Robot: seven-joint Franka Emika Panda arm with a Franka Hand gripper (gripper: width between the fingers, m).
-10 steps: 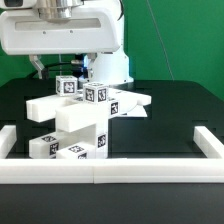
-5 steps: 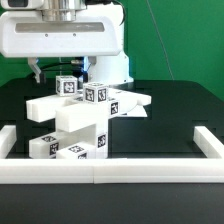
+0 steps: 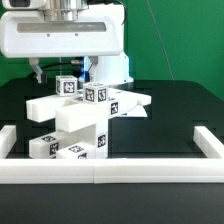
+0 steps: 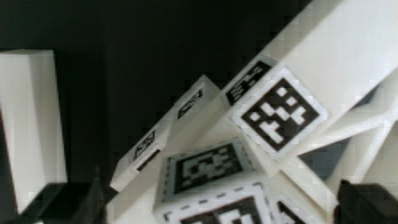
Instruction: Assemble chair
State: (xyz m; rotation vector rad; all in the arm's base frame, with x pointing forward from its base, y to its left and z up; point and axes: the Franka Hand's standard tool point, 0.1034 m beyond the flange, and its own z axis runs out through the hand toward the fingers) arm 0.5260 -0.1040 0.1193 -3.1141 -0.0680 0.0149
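While the arm (image 3: 62, 35) hangs low over the back of the black bench (image 3: 180, 115), its white hand fills the top of the exterior view; grey metal fingers with dark tips show under the housing, just above the rear of the chair (image 3: 85, 120). From the wrist view the two dark fingers (image 4: 63, 200) appear at the edges of the picture with white tagged parts between them, and the jaws stand wide, not pressed on anything that I can make out. That chair sits as a stack of chunky white parts near the middle of the bench, toward the exterior view's left: a long flat piece lies across tilted, blocks with black-and-white square tags (image 3: 89, 95) sit on top, and more tagged blocks rest at the base. A white border rail (image 3: 110, 171) runs along the front of the bench, with short ends turning back at each side. Green backdrop (image 3: 175, 40) stands behind the scene.
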